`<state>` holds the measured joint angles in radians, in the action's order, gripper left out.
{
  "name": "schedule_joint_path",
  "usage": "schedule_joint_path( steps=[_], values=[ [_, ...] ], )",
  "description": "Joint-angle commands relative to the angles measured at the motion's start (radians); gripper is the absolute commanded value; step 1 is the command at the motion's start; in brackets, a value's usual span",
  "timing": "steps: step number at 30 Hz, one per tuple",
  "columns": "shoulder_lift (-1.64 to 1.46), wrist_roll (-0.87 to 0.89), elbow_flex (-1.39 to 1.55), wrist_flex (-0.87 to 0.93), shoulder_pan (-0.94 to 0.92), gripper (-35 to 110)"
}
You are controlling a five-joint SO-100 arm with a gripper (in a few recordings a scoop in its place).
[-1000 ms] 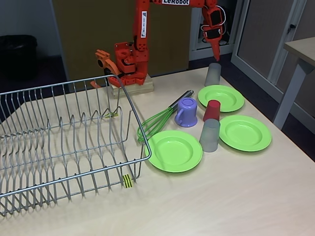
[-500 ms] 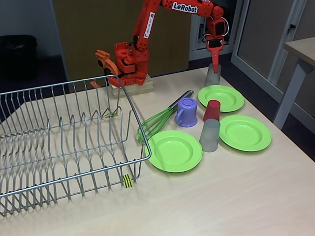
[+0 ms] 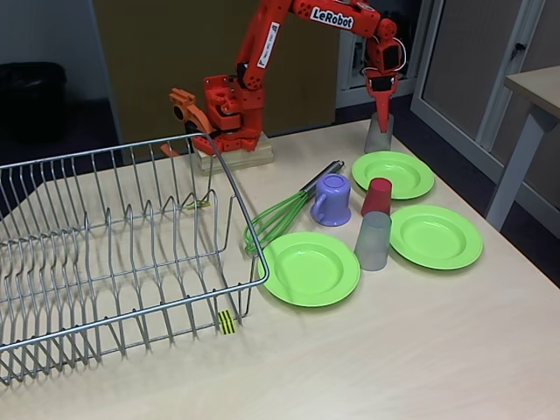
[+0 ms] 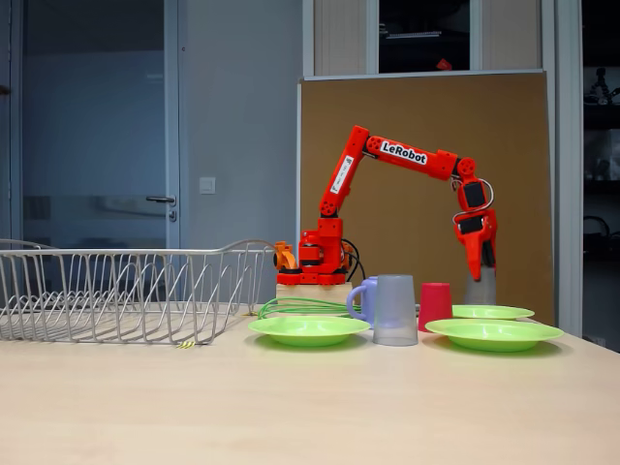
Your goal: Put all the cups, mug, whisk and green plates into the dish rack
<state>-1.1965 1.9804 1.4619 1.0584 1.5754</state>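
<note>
My orange gripper points straight down with its tip at the rim of the far grey cup; the fingers look narrow and their state is unclear. Three green plates lie to the right of the wire dish rack. Among them stand a second grey cup, the red cup and the purple mug. The green whisk lies beside the rack's corner.
The arm's base sits on a wooden block at the table's back. A second table stands off to the right, past this table's right edge. A striped tag marks the rack's front.
The gripper has come down from above the far grey cup to its rim. Nothing on the table has moved.
</note>
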Motion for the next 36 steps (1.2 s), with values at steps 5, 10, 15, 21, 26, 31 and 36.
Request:
schedule_joint_path(
  steps=[5,10,15,21,26,31,36],
  values=[
    [-0.025,-0.063,0.028,-0.017,0.0,9],
    [-0.035,-0.064,0.037,-0.009,-0.005,0],
    [-0.064,-0.123,-0.074,0.115,-0.025,0],
    [-0.17,-0.477,-0.265,0.308,-0.156,0],
    [-0.334,-1.008,-0.298,0.383,-0.391,0],
    [-0.549,-1.721,-0.137,0.357,-0.808,0],
    [-0.606,-2.335,-0.061,0.333,-1.342,0]
  ],
)
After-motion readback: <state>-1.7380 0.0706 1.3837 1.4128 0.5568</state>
